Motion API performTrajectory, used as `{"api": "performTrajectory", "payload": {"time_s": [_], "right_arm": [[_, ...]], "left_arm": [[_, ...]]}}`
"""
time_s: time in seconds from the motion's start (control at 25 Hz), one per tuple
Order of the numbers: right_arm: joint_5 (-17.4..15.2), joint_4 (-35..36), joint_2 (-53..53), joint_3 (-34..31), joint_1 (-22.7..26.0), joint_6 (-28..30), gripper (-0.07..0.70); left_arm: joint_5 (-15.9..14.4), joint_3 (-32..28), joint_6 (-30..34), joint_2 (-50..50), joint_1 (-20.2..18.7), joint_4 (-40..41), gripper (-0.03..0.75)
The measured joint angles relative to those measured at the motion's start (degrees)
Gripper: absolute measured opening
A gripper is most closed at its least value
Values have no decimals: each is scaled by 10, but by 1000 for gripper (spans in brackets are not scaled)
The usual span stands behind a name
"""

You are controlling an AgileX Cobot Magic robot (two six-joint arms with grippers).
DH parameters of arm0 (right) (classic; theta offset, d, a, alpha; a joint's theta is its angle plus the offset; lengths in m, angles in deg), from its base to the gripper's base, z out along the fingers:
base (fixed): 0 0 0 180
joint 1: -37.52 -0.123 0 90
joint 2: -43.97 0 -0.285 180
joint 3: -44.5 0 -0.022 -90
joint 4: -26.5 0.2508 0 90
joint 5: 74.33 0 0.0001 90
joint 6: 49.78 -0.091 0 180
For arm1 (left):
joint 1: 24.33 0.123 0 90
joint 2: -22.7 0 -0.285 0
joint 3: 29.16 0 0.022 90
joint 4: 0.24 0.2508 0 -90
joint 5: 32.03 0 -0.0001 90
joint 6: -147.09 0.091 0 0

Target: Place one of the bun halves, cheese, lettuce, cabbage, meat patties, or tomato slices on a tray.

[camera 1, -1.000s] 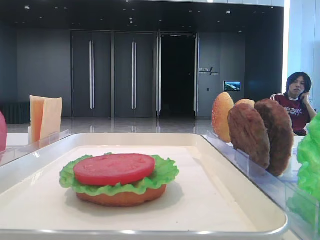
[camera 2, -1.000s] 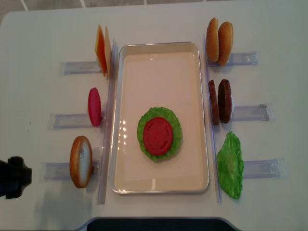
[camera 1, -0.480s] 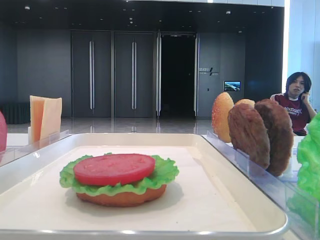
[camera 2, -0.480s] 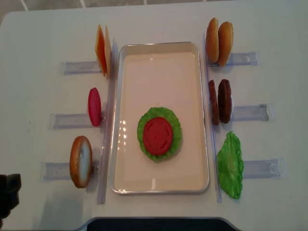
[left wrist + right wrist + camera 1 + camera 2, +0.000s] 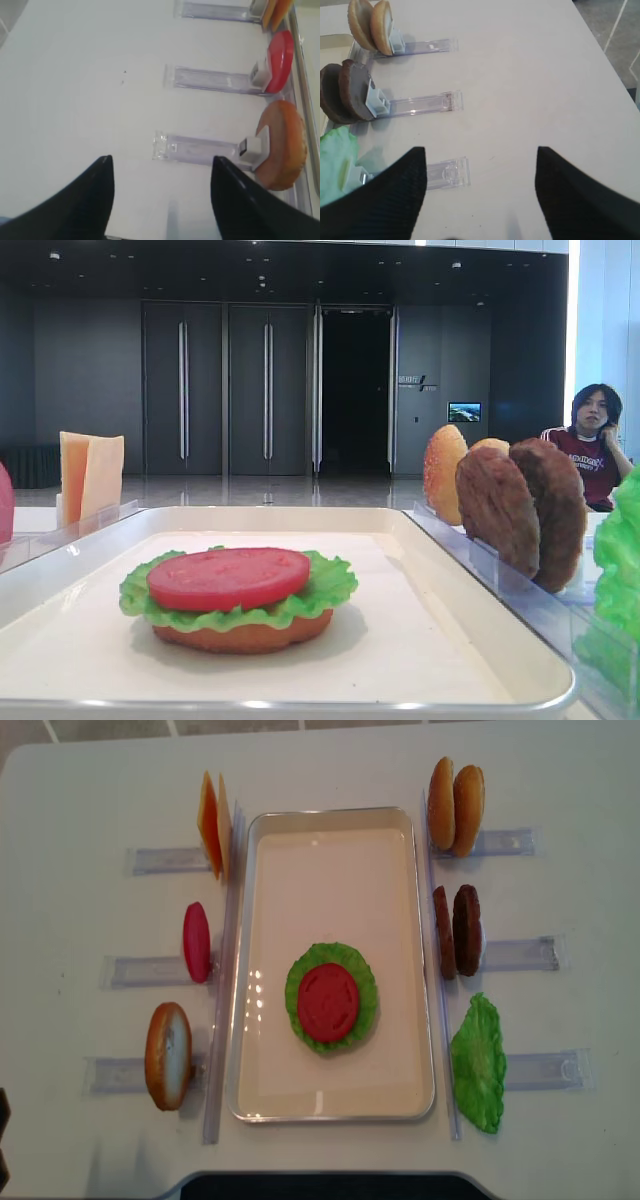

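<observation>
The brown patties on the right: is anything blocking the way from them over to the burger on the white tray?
Nothing visible does. The meat patties stand upright just outside the tray; only its low rim and a clear plastic rail lie between them and the tomato-topped stack.

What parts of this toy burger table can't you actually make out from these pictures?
- Flat orange-brown bun base: top hidden under the ruffled green lettuce leaf and the red tomato slice; overhead it is covered entirely.
- Standing green lettuce leaf: cut off by the low view's right edge.
- Wall sign: too small to read.
- Both arms: absent overhead, apart from a dark sliver at the left edge.
</observation>
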Motion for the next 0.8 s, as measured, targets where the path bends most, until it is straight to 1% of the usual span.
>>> {"api": "performTrajectory", "payload": {"time_s": [0.16, 0.56, 0.8], "right_arm": [[0, 0, 0, 0, 0, 0, 473], [0, 0, 0, 0, 0, 0, 473], [0, 0, 0, 0, 0, 0, 473]], "left_arm": [[-2, 0, 2, 20, 21, 0, 463], [-2, 0, 7, 24, 23, -1, 464], [-3, 0, 8, 72, 23, -1, 463]]}}
